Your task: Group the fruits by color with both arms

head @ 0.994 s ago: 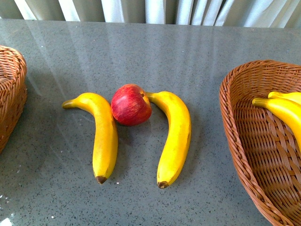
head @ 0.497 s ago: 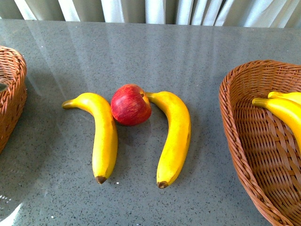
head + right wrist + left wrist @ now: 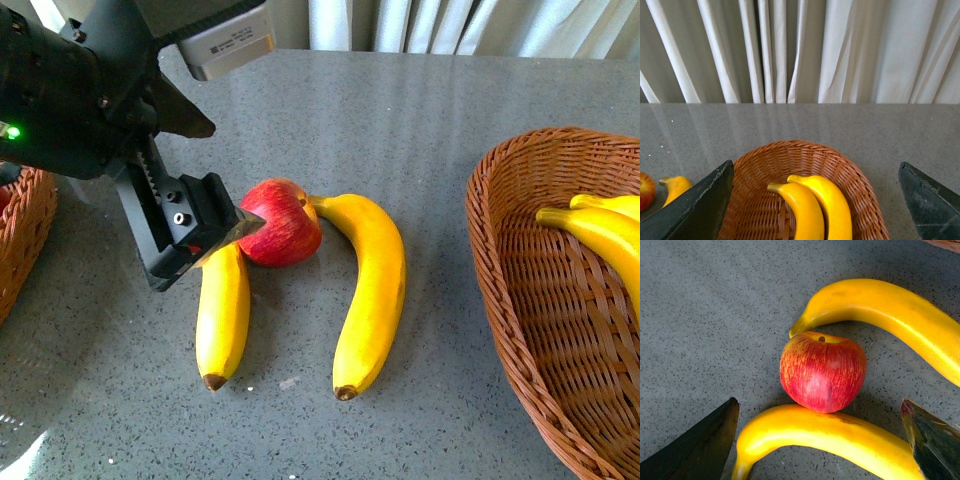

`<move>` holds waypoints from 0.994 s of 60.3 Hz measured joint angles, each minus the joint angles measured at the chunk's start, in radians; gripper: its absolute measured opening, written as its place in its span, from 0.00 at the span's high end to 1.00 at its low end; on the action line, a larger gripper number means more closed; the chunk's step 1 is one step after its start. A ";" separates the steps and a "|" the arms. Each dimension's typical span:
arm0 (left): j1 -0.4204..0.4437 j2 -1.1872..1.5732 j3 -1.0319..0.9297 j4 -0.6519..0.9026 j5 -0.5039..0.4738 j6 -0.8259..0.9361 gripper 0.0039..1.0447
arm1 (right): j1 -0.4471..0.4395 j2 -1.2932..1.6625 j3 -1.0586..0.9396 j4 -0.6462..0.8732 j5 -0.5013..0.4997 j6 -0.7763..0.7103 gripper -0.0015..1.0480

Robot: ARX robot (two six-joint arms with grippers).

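The only writing we find is small dark print on a grey label plate on the left arm, too small to read. The fruits and baskets show no marks. A green light glows on the arm's matte-black housing.

The left end effector is spread wide with nothing gripped. It hangs over the far end of the left banana, and one toothed, pointed finger reaches just beside the apple. In the left wrist view that banana runs between the two dark fingertips, and the apple lies just past them.

The apple is round and glossy, red with fine yellowish streaks and a small stem dimple. It sits mid-counter, touching the left banana. The pale tip of the right banana lies against its other side. Both bananas are smooth, curved and bright yellow, with brown near ends.

The counter is grey, speckled and faintly reflective. At the right stands an oval basket of brown woven wicker holding two more bananas. A second wicker basket shows at the left edge.

The right end effector is also released and empty, held level, short of the right basket. Pale pleated curtains hang beyond the counter.
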 joint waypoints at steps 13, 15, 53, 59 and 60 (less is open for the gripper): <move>-0.013 0.090 0.049 -0.008 -0.030 -0.005 0.09 | 0.000 0.000 0.000 0.000 0.000 0.000 0.09; -0.013 0.099 0.053 -0.008 -0.031 -0.005 0.09 | 0.000 0.000 0.000 0.000 0.000 0.000 0.09; -0.057 0.190 0.107 -0.015 -0.028 0.012 0.09 | 0.000 0.000 0.000 0.000 0.000 0.000 0.09; -0.060 0.204 0.108 -0.020 -0.028 0.026 0.09 | 0.000 0.000 0.000 0.000 0.000 0.000 0.09; -0.060 0.207 0.109 -0.022 -0.028 0.032 0.09 | 0.000 0.000 0.000 0.000 0.000 0.000 0.09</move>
